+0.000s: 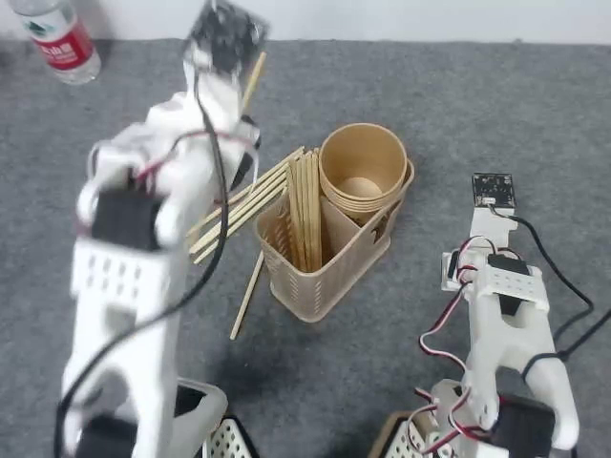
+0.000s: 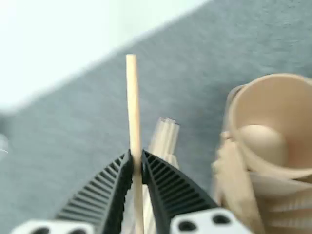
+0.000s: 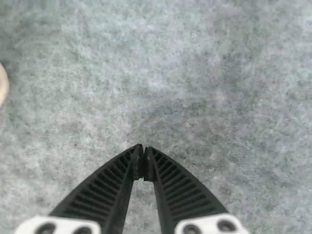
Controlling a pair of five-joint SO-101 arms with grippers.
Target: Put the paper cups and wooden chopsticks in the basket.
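A beige slotted basket (image 1: 320, 286) stands mid-table. Stacked paper cups (image 1: 363, 172) sit in its far end, and several wooden chopsticks (image 1: 305, 205) stand in the near part. More chopsticks (image 1: 234, 210) lean over its rim toward the left arm. A single chopstick (image 1: 246, 296) lies on the carpet beside the basket. My left gripper (image 2: 137, 163) is shut on one chopstick (image 2: 132, 102), held raised left of the cups (image 2: 275, 122); in the high view that stick (image 1: 255, 81) points up and away. My right gripper (image 3: 144, 165) is shut and holds nothing, low over bare carpet.
A plastic water bottle (image 1: 59, 38) stands at the far left corner. Grey carpet (image 1: 477, 105) covers the table, with open room right of the basket and behind it. The right arm (image 1: 501, 286) stands at the near right.
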